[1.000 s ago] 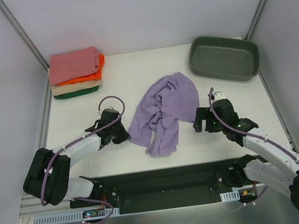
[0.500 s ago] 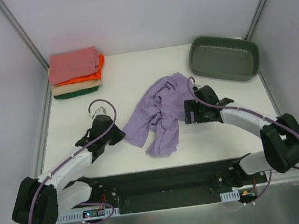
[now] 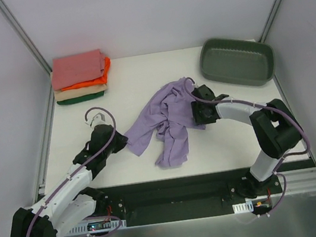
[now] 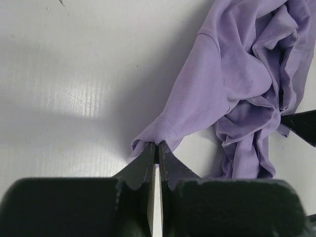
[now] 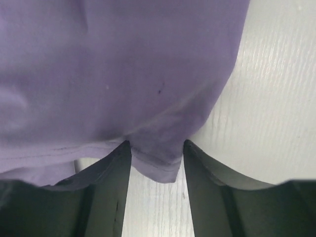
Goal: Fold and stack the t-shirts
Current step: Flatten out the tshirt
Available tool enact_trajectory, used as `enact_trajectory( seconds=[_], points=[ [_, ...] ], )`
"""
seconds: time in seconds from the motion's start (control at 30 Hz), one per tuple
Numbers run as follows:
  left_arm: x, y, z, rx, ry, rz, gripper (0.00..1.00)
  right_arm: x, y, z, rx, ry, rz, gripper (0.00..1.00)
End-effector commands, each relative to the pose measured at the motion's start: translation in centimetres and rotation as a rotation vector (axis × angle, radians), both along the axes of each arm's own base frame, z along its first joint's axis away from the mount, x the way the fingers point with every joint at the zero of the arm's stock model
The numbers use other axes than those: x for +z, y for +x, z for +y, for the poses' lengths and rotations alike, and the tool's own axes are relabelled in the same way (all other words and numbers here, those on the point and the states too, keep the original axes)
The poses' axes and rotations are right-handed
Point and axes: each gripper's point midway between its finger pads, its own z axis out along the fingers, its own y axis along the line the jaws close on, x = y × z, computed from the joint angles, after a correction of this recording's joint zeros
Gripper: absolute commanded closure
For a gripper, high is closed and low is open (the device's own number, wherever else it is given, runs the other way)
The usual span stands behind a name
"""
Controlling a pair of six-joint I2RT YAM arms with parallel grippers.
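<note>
You've got the purple shirt (image 3: pixel 170 119) lying crumpled mid-table, btwn the two arms. It's not flat: bunched folds run thru the middle and one flap trails toward the near edge.

Your L gripper (image 4: pixel 157 145) is at the shirt's left corner. The wrist cam shows its fingers pressed together w/ the hemmed corner pinched right at the tips. From there the cloth runs up and to the right into the wrinkled bulk, and it throws a dark shadow on the white table (image 3: pixel 140 79) beside it.

Your R gripper (image 5: pixel 157 148) is at the shirt's right side, tucked against the cloth in the top view. On its wrist cam the fingers stand apart, w/ a stitched edge of the shirt hanging down into the gap btwn them. Nothing is squeezed there, and purple cloth fills most of the view above the fingers.

The stack of folded shirts (image 3: pixel 79 77) sits in the far-left corner: pink on top, orange under it, then tan, dark green at the bottom. It's well apart from the purple one and from both grippers.

The grey-green tub (image 3: pixel 236 61) is in the far-right corner, right way up, near the R arm's side but not touching the shirt.
</note>
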Motion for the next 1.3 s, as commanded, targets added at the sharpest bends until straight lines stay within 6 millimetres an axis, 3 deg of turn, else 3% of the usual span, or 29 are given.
enact_trajectory(
  seconds=[0.0, 0.1, 0.13, 0.23, 0.43, 0.57, 0.77, 0.97, 1.1, 1.27],
  points=[
    [-0.4, -0.1, 0.7, 0.031, 0.022, 0.009, 1.00, -2.1, -0.6, -0.7, -0.013, -0.067, 0.063, 0.60],
    [0.1, 0.2, 1.0, 0.039, 0.043, 0.002, 1.00, -1.8, -0.2, -0.9, -0.018, -0.088, 0.057, 0.89],
    [0.6, 0.5, 1.1, 0.045, 0.051, -0.011, 1.00, -1.3, 0.0, -1.1, -0.020, -0.093, 0.044, 0.95],
    [2.5, 1.2, 1.9, 0.078, 0.087, -0.045, 1.00, 2.4, 1.6, -2.1, -0.018, -0.144, -0.069, 0.99],
    [9.4, 2.7, 3.0, 0.128, 0.103, -0.204, 1.00, 15.4, 4.6, -5.0, -0.041, -0.226, -0.430, 0.99],
    [14.8, 2.7, 4.8, 0.198, 0.104, -0.332, 1.00, 23.8, 4.6, -7.2, -0.086, -0.254, -0.643, 0.99],
    [24.0, 0.8, 7.3, 0.271, 0.047, -0.561, 1.00, 35.6, 1.6, -9.3, -0.102, -0.182, -0.947, 0.99],
    [30.1, -1.3, 8.6, 0.271, 0.034, -0.703, 1.00, 46.5, -3.4, -10.4, -0.093, 0.004, -1.265, 0.99],
    [34.2, -2.6, 9.2, 0.262, 0.023, -0.789, 1.00, 51.6, -5.9, -11.1, -0.076, 0.045, -1.355, 0.99],
    [38.5, -5.8, 11.2, 0.297, -0.021, -0.905, 1.00, 56.7, -8.7, -13.0, -0.102, 0.043, -1.443, 0.99]
  ],
)
